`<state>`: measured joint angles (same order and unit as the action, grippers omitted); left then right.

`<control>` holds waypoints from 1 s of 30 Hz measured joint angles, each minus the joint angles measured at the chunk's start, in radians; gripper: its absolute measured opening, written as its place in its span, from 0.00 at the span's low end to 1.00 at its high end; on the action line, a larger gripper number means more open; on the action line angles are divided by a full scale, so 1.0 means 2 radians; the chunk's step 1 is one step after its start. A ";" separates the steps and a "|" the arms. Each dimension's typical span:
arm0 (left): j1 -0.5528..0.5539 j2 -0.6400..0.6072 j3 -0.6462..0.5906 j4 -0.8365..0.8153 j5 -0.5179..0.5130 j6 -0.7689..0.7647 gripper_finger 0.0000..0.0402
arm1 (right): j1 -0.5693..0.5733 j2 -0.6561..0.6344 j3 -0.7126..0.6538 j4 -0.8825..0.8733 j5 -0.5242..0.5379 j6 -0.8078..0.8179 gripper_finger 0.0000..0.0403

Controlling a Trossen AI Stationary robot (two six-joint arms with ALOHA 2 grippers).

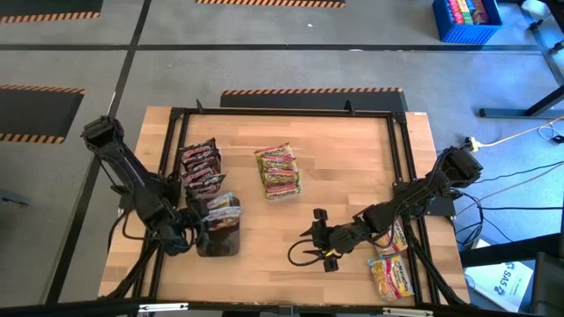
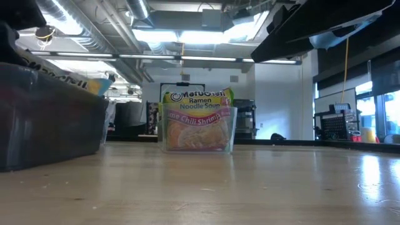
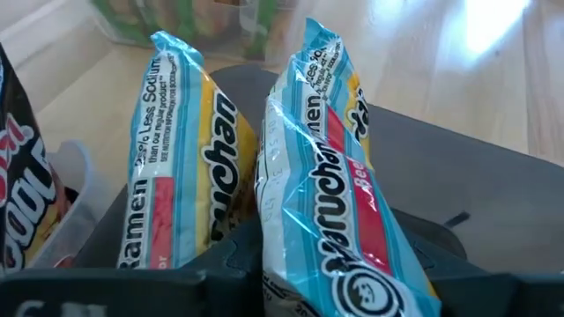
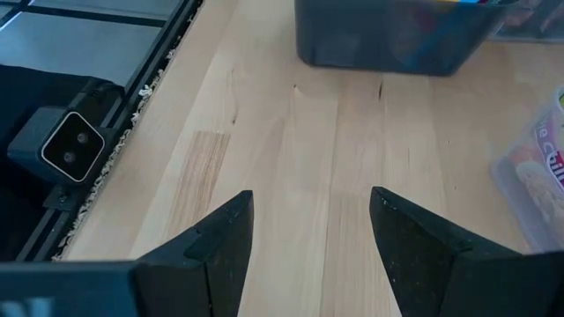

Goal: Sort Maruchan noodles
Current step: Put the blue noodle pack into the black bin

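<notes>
Two pale blue Maruchan packets [image 3: 167,150] [image 3: 326,202] stand on edge, side by side, in a dark tray [image 1: 218,239] at the table's near left. They show as pale packets in the high view [image 1: 222,207]. My left gripper [image 1: 192,225] is at that tray's left side, right up against the packets. My right gripper [image 1: 308,238] is open and empty, well above bare wood at the near middle; it also shows in its wrist view [image 4: 308,238]. Loose yellow packets [image 1: 390,275] lie flat at the near right corner.
A clear tray of maroon packets [image 1: 201,167] stands behind the dark tray. A clear tray of yellow-green chili shrimp packets [image 1: 279,172] stands at mid-table, also in the low view [image 2: 197,128]. A black frame [image 1: 401,158] edges the table. Bare wood lies around my right gripper.
</notes>
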<state>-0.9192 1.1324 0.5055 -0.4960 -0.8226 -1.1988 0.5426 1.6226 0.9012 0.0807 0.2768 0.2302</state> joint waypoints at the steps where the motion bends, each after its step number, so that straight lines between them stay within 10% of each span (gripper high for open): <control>1: 0.000 0.000 -0.004 0.005 -0.005 -0.002 0.30 | 0.000 0.000 0.000 0.000 0.000 0.000 0.52; 30: -0.014 0.006 -0.044 0.048 -0.019 -0.050 0.48 | 0.000 0.000 0.000 0.000 0.000 0.001 0.52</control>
<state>-0.9478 1.1445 0.4167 -0.3998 -0.8614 -1.2995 0.5426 1.6222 0.9012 0.0811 0.2764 0.2314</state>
